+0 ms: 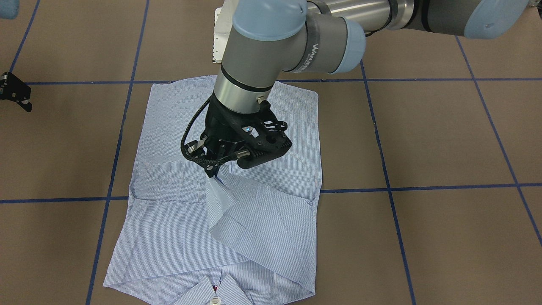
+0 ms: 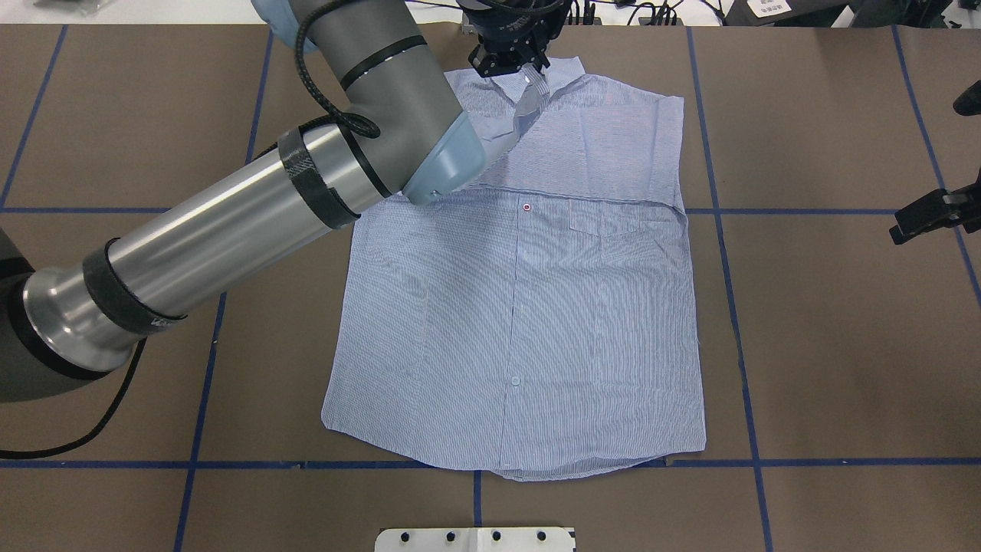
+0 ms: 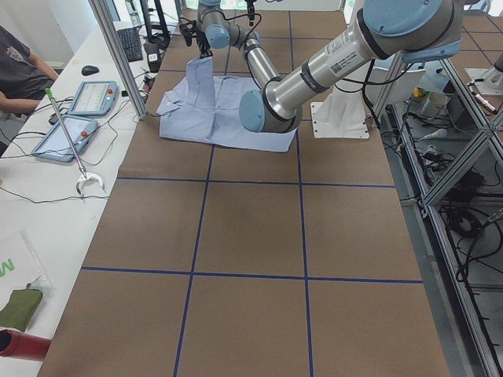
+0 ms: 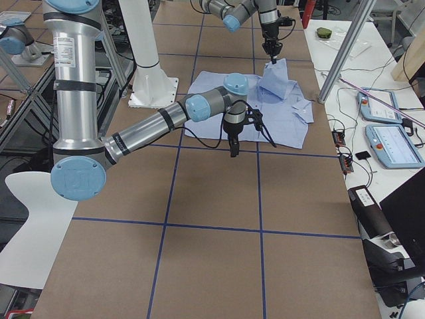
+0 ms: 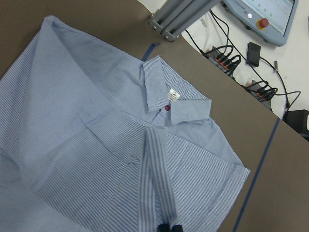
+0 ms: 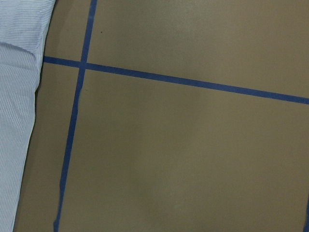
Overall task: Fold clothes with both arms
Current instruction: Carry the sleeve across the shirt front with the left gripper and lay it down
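The light-blue striped shirt [image 2: 521, 322] lies flat and buttoned on the brown table, with its collar [image 1: 216, 292] at the far side from the robot. My left gripper [image 1: 214, 169] is shut on a sleeve cuff [image 2: 533, 88] and holds it lifted over the shirt's upper part. In the left wrist view the sleeve [image 5: 152, 179] runs up from the fingertips [image 5: 169, 227], and the collar [image 5: 164, 92] lies beyond. My right gripper [image 2: 931, 215] hangs empty and open over bare table to the shirt's right. Its wrist view shows only the shirt's edge [image 6: 17, 96].
Blue tape lines [image 2: 720, 211] grid the brown table. The white pedestal plate [image 2: 475, 539] sits at the robot's side. A metal frame post [image 3: 118, 55] and teach pendants [image 3: 90, 98] stand beyond the table's far edge, near the collar.
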Controlling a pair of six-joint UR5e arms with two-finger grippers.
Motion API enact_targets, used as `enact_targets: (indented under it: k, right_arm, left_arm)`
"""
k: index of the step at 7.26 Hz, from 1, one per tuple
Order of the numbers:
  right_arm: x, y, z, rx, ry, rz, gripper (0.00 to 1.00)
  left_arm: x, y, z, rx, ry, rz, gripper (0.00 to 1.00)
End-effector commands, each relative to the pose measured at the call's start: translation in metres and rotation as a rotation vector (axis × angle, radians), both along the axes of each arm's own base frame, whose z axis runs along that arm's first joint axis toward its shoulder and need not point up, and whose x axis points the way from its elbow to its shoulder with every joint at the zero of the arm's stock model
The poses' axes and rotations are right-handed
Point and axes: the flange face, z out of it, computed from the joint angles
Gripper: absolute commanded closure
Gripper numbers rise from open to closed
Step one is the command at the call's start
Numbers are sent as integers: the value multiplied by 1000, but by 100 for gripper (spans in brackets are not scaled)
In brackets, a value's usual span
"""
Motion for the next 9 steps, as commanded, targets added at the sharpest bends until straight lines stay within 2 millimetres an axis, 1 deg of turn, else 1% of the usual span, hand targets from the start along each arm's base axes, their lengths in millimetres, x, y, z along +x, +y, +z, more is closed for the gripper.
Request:
enact_targets:
  k: [1,2,3,4,6,7,8,9]
  right_arm:
    - [1,-2,3,-11,3,8,0]
    - [0,-2,4,-14,4,8,0]
    - [-1,-4,7,-17,6,7,0]
    - [-2,-6,7,-18,6,8,0]
    - [-2,-7,7,-20,5,7,0]
    - [-2,-7,7,-19,3,7,0]
    - [-2,-7,7,-22,3,8,0]
    - [-2,-7,7,-21,4,7,0]
  left_arm:
    - [38,14,8,10,5,-14,100]
    - [63,17,21,-10,17,-28,100]
    - [98,31,34,5,20,-47,100]
    - [120,50,37,11,21,-19,100]
    - [178,111,43,43,14,32,100]
    - [200,124,51,68,35,31,100]
    - [203,125,54,95,58,36,2]
    - [200,129,48,124,77,38,0]
